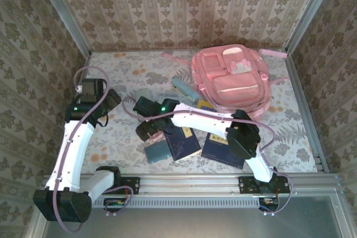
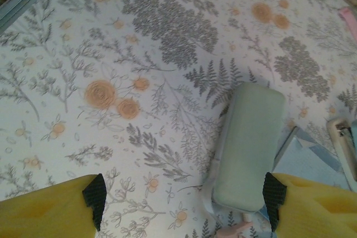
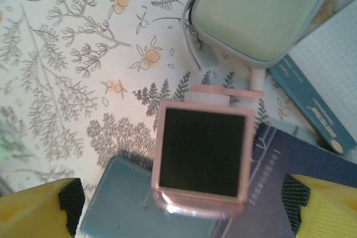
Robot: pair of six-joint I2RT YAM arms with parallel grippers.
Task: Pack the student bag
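– floral tabletop (image 1: 111, 149), patterned wallpaper on three sides. where's the bag?
– the bag (image 1: 231, 79) lies flat at the far right, close to the back wall, front pockets up. one strap trails off to the left and another toward the right corner. neither arm touches it.
– left end effector?
– the left end effector (image 2: 184, 193) is spread wide over the tabletop, holding nothing. a pale green pouch (image 2: 248, 143) lies with its near end just inside one finger (image 2: 276, 193); i can't tell whether they touch.
– and the right one?
– the right end effector (image 3: 181, 196) is also spread wide, nothing gripped. between its fingers, clear of both, sits a pink-framed square (image 3: 201, 154) with a black face. it rests partly on a grey-blue pad (image 3: 122, 213) and partly on a dark blue book (image 3: 312, 176).
– anything else near it?
– the same pouch lies beyond the square, with a teal book (image 3: 312, 104) beside it and grid paper (image 3: 334, 48) past that. from above, a second dark blue book (image 1: 217, 151) lies by the right arm's elbow, and a light blue case (image 1: 184, 87) sits just left of the bag.
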